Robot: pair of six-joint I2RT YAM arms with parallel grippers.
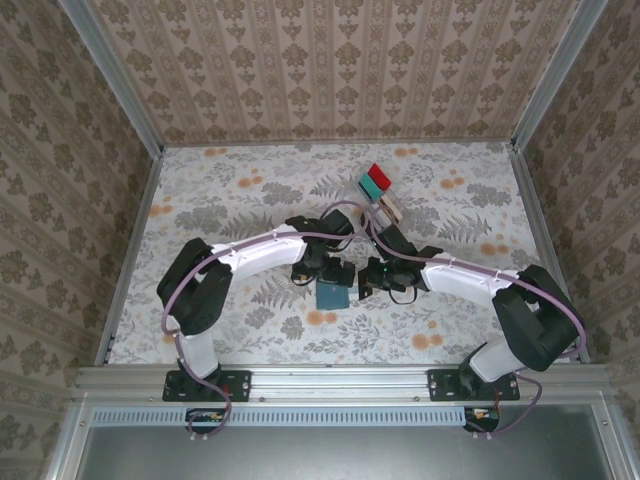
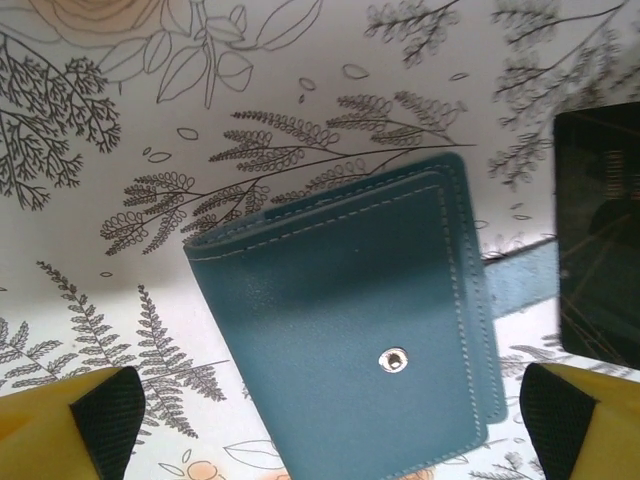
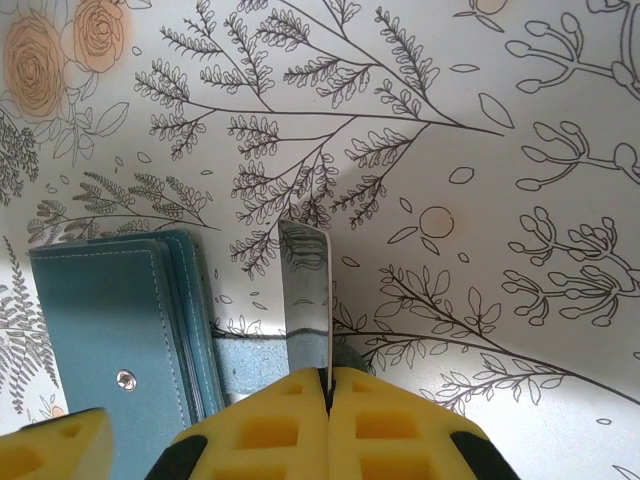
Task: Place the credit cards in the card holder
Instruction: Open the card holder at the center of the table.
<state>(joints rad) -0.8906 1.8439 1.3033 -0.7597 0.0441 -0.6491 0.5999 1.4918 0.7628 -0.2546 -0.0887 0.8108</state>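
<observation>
Card holder (image 2: pixel 350 320) lies closed on the floral table (image 1: pixel 230 200), mid-table between the two arms; dark teal outside up, metal snap (image 2: pixel 396 360) showing, a paler blue strap (image 2: pixel 520 275) sticking out from its right side

Left gripper (image 2: pixel 330 408) hangs right above the holder, jaws spread wide; one yellow fingertip (image 2: pixel 90 415) on each side of the holder, neither touching it; nothing held

Right gripper (image 3: pixel 328 390) sits just beside the holder on its strap side; yellow pads pressed together on one credit card (image 3: pixel 305 300); card seen edge-on, thin and shiny grey, standing on its edge and pointing away from the fingers; its far end is close over the table, contact not clear; card is near the holder's edge but apart from it

Clear tray with red and teal pieces (image 1: pixel 377 182) sits farther back on the table, well apart from the holder; dark object at the right edge of the left wrist view, identity unclear
</observation>
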